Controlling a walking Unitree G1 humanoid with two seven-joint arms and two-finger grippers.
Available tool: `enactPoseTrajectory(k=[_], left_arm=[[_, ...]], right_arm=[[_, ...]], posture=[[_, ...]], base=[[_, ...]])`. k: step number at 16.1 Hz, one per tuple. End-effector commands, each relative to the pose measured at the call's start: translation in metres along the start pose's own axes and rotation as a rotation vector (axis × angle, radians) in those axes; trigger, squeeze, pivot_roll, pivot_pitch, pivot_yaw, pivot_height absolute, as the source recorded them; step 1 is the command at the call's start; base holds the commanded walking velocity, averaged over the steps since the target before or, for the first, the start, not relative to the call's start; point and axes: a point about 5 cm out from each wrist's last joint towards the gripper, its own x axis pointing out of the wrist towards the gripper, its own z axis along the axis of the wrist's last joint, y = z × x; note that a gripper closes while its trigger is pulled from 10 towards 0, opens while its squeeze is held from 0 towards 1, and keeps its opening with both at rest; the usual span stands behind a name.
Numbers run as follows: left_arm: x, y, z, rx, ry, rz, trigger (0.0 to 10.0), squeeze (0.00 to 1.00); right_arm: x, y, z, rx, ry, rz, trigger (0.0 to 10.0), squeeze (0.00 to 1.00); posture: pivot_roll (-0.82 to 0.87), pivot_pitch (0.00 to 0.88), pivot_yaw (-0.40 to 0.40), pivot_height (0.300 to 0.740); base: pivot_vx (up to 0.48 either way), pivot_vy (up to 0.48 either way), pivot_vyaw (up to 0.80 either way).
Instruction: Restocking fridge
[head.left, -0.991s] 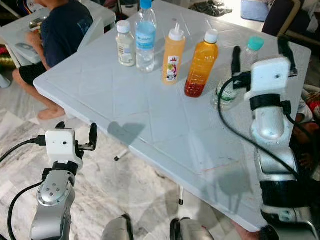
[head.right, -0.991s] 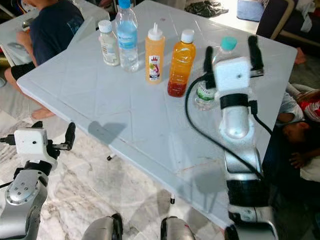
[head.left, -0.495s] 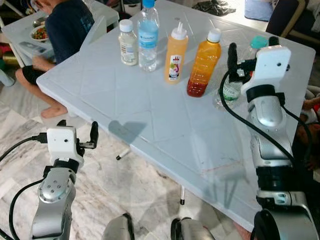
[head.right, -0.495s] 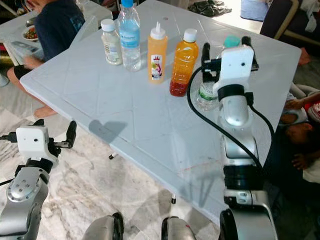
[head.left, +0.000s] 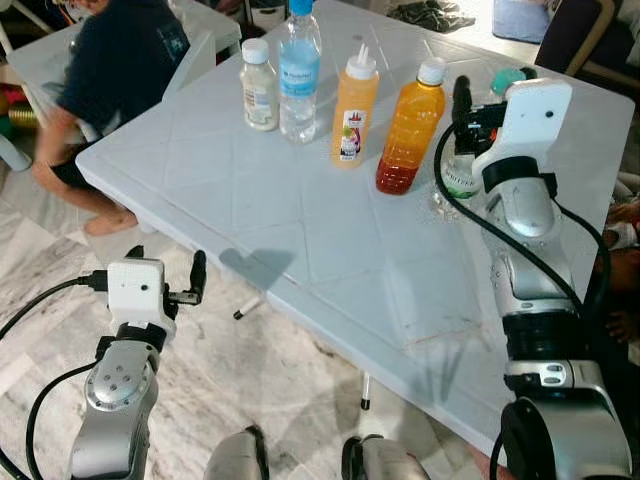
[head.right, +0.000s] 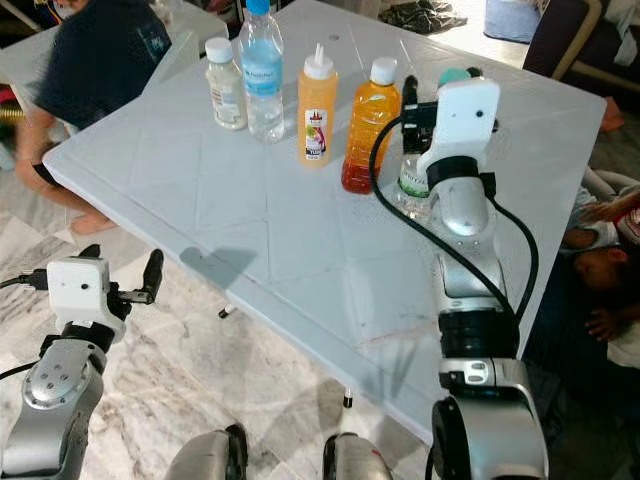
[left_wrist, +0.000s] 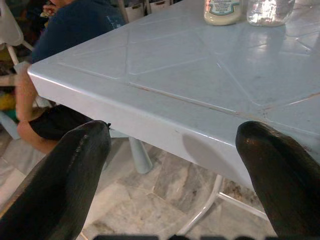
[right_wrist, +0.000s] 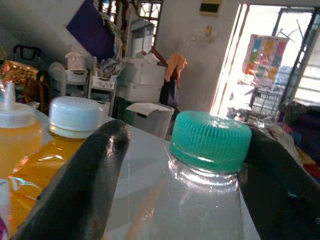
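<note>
Two black fingers of the right gripper (right_wrist: 180, 185) stand spread on either side of the green-capped clear bottle (right_wrist: 210, 150), level with its neck, with a gap on the left side only — open, nothing grasped yet. That bottle sits at the right end of a row on the white table (head.left: 300, 250), just beside the amber bottle with the white cap (head.left: 407, 125); further along come the orange squeeze bottle (head.left: 353, 105), the blue-labelled water bottle (head.left: 298, 70) and the small white-capped bottle (head.left: 259, 85). The risk, as I read it, is in the closing: the near finger has the amber bottle right at its back, so any sideways drift could nudge that one over, and a pinch this high on a clear plastic neck may let the body swing or slip on the lift. Down at the near edge, the left gripper (left_wrist: 175, 165) hangs open and empty just off the tabletop rim, idle. A person in a dark shirt (head.left: 120, 60) sits at the far left corner — well apart from the bottles.
</note>
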Motion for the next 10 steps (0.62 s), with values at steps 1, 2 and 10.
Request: enactPoseTrajectory(k=[1,2,10], left_arm=[[0.0002,0.0023,0.0005,0.01,-0.003,-0.001,10.0,0.0],[0.0004,0.0023,0.0005,0.01,-0.003,-0.002,10.0,0.0],[-0.0011,-0.0001,-0.0022,-0.02,0.001,0.007,10.0,0.0]], right_arm=[[0.0036,-0.0041,0.001,0.001,0.007,-0.021,0.0,0.0],[0.0042,-0.007,-0.0005,-0.013,0.018,-0.034,0.0,0.0],[0.0062,-0.0105,0.0002,-0.027,0.003,-0.063,0.0,0.0]], posture=[[0.01,0.155,0.015,0.74],[0.01,0.155,0.015,0.74],[0.01,0.153,0.005,0.74]], base=[[0.0,0.0,0.0],[0.0,0.0,0.0],[0.0,0.0,0.0]])
